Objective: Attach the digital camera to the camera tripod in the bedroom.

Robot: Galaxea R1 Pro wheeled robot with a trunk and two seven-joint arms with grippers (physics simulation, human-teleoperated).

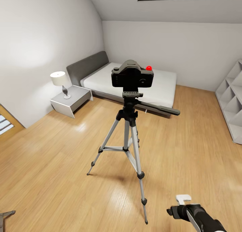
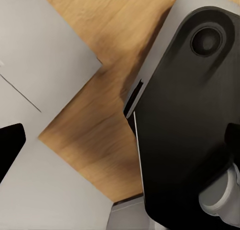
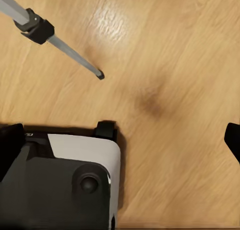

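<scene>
Right tool (image 1: 183, 200) hangs low at the near right of the head view, its pale tip clear of the floor; in the right wrist view dark finger edges sit at both sides of the frame with bare wood, a tripod leg and the robot's base between, so it appears spread open and empty. Left tool is out of the head view, and whether it is released or clenched cannot be told.

Centre stage, the digital camera (image 1: 132, 76) sits upright on the head plate of the camera tripod (image 1: 129, 131), red button at its right shoulder, its back turned toward the robot. By the look of it the mounting is done and the arms are drawn down and away so as not to knock the stand.

Three thin legs splay across the light wood floor (image 1: 60, 178); one foot (image 3: 100, 75) lands just beside the robot's base (image 3: 65, 185), the tightest edge here. A long pan handle juts right. Beyond stand the bed (image 1: 151, 87), a nightstand with lamp (image 1: 60, 80) at far left, and shelving (image 1: 233, 101) at right, all well apart, with open floor on every side.
</scene>
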